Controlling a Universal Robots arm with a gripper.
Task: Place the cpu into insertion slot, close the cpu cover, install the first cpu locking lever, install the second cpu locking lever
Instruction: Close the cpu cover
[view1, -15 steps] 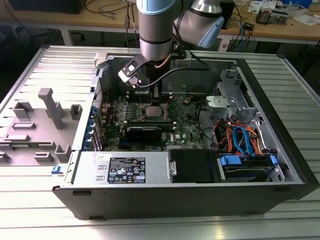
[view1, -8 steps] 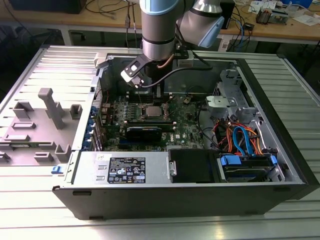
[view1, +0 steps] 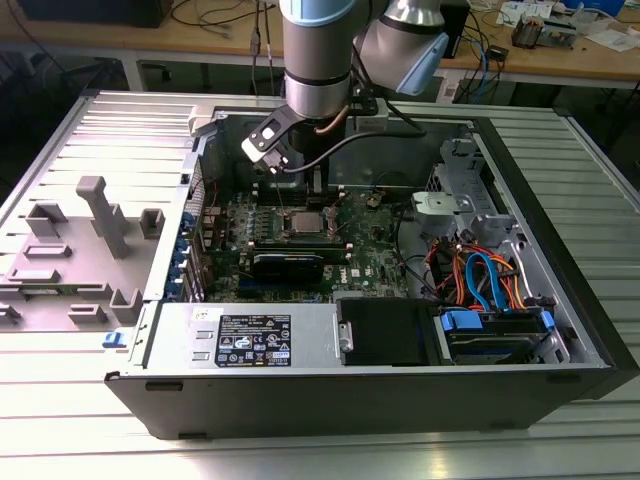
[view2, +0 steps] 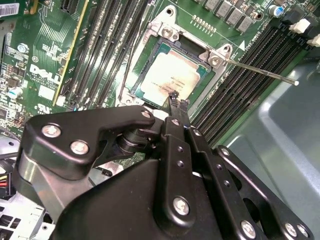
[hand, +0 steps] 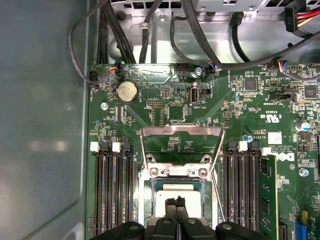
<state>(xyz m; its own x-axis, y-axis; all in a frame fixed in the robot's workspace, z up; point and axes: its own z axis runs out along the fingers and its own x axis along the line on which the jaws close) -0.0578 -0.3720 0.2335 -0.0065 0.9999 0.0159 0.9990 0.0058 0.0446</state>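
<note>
The gripper (hand: 176, 202) hangs low over the middle of the green board (view1: 372, 252), which lies inside an open computer case (view1: 560, 385) on a slatted metal table (view1: 70, 430). Its two black fingers are pressed together with only a hairline between them, and nothing is held between them. In the second wrist view the fingertips (view2: 173, 96) sit at one edge of the cpu (view2: 172, 75) and seem to rest on its silvery top, though contact is hard to confirm.

The cpu lies flat and square inside the insertion slot (view2: 147, 65), with the slot's dark rim showing along its sides. The slot sits about mid-board, between two banks of long black memory slots (hand: 114, 192) - one bank on each side of it.

The cpu cover (hand: 181, 131) is not down: it stands swung up on its hinge at the slot's far edge from the fingers, and the board shows through its large cut-out. A thin metal rod (view2: 260, 73) juts out from one corner of the slot, raised over the memory slots beside it rather than latched.

Past the open cover, towards the board's edge, lies a round coin battery (hand: 127, 91), and black cables (hand: 200, 30) loop over the case wall beyond. On the table at the exterior view's left, outside the case, stands a grey plastic fixture (view1: 100, 215).
</note>
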